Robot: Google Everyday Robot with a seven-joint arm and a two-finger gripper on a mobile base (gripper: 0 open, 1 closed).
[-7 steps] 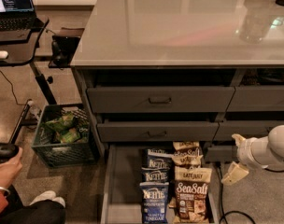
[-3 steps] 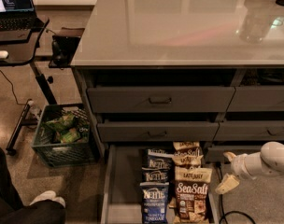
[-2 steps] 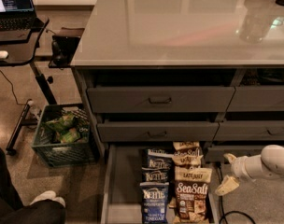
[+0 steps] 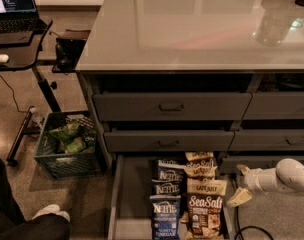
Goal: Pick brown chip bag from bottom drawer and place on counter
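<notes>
Hovering beside the open bottom drawer [image 4: 115,194], I am holding my end effector [image 4: 238,184] spread and empty, ready to close on the brown chip bag [image 4: 206,211] standing upright at its front end.

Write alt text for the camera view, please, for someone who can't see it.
The robot's pale gripper hangs open just right of the pulled-out dark-grey metal bottom drawer, near the dark brown Sea Salt chip bag lying beside blue Kettle bags, below a glossy pale-grey counter.
</notes>
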